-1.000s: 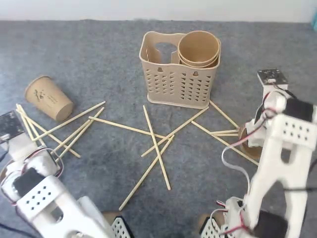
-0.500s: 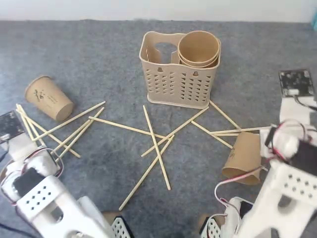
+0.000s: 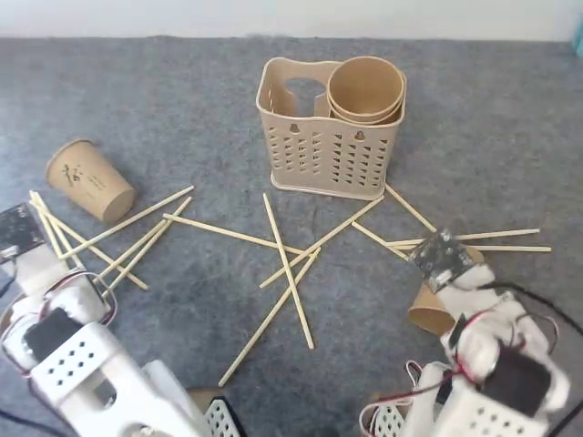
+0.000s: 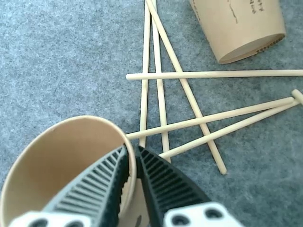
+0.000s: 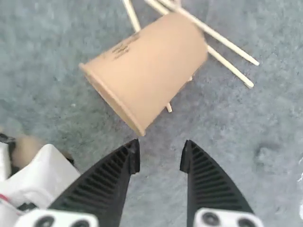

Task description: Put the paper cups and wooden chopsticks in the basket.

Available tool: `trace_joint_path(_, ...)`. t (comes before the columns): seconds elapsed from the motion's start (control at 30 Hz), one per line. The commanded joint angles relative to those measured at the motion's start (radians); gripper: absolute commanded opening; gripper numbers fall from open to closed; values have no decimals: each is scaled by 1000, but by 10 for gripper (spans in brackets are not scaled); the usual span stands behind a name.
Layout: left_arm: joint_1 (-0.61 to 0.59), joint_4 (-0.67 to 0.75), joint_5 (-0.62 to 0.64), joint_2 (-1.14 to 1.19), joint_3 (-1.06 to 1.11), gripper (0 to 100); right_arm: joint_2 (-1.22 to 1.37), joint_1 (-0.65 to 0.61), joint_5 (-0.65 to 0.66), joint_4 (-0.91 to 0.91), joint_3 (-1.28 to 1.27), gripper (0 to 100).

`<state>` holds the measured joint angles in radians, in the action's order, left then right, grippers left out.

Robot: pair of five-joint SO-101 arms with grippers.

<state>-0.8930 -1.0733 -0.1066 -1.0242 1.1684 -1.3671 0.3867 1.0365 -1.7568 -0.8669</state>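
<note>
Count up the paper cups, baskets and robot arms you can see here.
Paper cups: 5, namely 2 nested cups in the basket, left cup, right cup, held cup in the left gripper
Baskets: 1
Robot arms: 2, left arm and right arm
Total: 8

The work surface is covered by a grey, felt-like carpet (image 3: 164, 118) that is evenly lit, a pale strip of wall (image 3: 273, 16) is seen along its far edge, and a small teal patch (image 3: 579, 38) is cut off at the far right corner.
</note>
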Motion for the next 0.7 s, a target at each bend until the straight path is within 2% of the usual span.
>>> trace_joint_path(0.0,0,17,2,-14,-1,11,-113,12,40,-33,-29,177)
trace_joint_path(0.13,0,21,2,-14,7,11,-113,7,144,-27,-38,282)
trace_joint_path(0.3,0,21,2,-14,7,11,-28,7,302,-27,-43,288)
trace_joint_path(0.5,2,21,3,-14,5,11,242,-62,341,-2,-106,288)
trace_joint_path(0.67,2,21,5,-14,5,11,220,-70,342,12,-101,289)
